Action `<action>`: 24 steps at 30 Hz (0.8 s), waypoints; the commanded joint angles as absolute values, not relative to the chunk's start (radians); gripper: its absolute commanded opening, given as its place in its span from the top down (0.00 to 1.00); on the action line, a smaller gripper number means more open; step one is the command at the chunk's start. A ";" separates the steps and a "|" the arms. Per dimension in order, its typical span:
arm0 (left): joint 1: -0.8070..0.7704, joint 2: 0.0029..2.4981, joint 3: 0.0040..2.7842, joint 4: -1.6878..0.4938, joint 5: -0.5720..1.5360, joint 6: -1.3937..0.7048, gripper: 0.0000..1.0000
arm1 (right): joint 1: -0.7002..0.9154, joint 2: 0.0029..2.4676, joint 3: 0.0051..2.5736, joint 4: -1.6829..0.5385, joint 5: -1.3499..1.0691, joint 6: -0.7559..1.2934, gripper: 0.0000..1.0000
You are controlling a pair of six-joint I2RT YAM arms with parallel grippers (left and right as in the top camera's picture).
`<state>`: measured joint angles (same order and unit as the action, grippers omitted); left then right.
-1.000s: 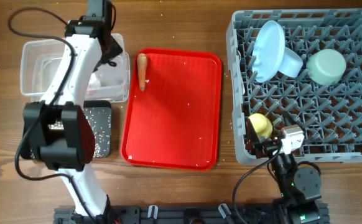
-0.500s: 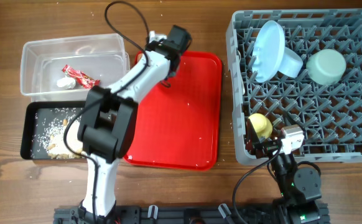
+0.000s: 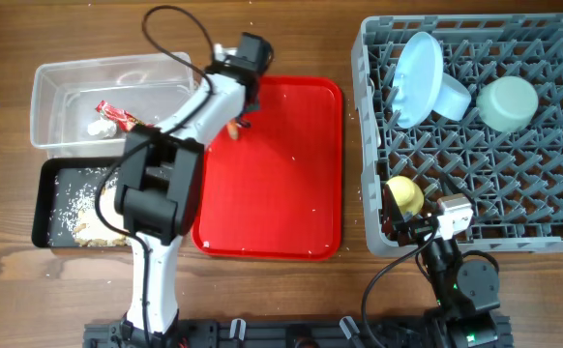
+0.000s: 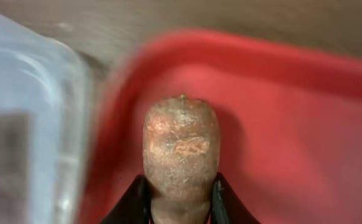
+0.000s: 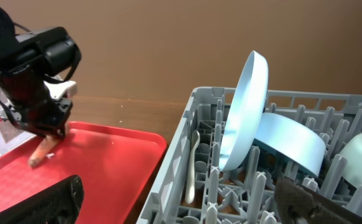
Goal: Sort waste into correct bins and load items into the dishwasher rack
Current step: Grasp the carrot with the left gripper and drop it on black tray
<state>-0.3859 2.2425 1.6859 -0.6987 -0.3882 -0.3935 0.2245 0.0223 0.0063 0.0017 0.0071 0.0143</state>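
Note:
My left gripper (image 4: 180, 194) is shut on the orange-brown carrot-like stick (image 4: 181, 146) over the top left corner of the red tray (image 3: 291, 193), right next to the clear tub (image 3: 64, 77). It also shows in the overhead view (image 3: 235, 122) and the right wrist view (image 5: 46, 138). The clear tub holds the candy wrapper (image 3: 119, 116) and tissue (image 3: 99, 127). The black tub (image 3: 42, 208) holds crumbs (image 3: 88, 208). The rack (image 3: 552, 208) holds the plate (image 3: 419, 72), blue bowl (image 3: 453, 97), green bowl (image 3: 507, 103), yellow cup (image 3: 404, 195) and spoon (image 5: 192, 165). My right gripper (image 3: 398, 224) is open and empty at the rack's front left corner.
The two tubs stand one behind the other at the left, close to the tray's left edge. Small pale specks lie on the tray. Bare wooden table lies between the tray and the rack.
My left arm swung from over the clear tub to the tray's top left corner and closed on the carrot stick that lay there. The right arm has not moved.

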 commanded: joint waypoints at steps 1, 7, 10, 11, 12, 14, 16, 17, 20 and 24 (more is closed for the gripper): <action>-0.477 2.077 1.701 -0.838 -0.357 -0.402 0.87 | 0.221 0.018 0.006 0.007 -0.002 0.027 0.00; -0.394 1.816 1.700 -1.344 -0.434 -0.788 0.96 | 0.221 0.018 0.006 0.007 -0.002 0.027 0.00; -0.301 1.785 1.688 -1.486 -0.503 -0.961 0.96 | 0.221 0.018 0.006 0.007 -0.002 0.027 0.00; -0.256 1.781 1.657 -1.506 -0.514 -1.026 0.96 | 0.221 0.018 0.006 0.007 -0.002 0.027 0.00; -0.221 1.781 1.627 -1.508 -0.514 -1.070 0.95 | 0.221 0.018 0.006 0.007 -0.002 0.027 0.00; -0.132 1.781 1.510 -1.458 -0.514 -1.188 0.96 | 0.221 0.018 0.006 0.007 -0.002 0.027 0.00; -0.051 1.781 1.402 -1.375 -0.514 -1.238 0.96 | 0.221 0.018 0.006 0.007 -0.002 0.027 0.00; -0.005 1.781 1.357 -1.324 -0.514 -1.240 0.96 | 0.221 0.018 0.006 0.007 -0.002 0.027 0.00; 0.109 1.774 1.340 -1.272 -0.511 -1.238 0.95 | 0.221 0.018 0.006 0.007 -0.002 0.027 0.00; 0.150 1.763 1.356 -1.264 -0.258 -0.948 0.00 | 0.221 0.018 0.006 0.007 -0.002 0.028 0.00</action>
<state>0.1402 1.7885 1.3407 -1.2697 -0.4324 -1.1557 0.2245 0.0223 0.0063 0.0021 0.0071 0.0143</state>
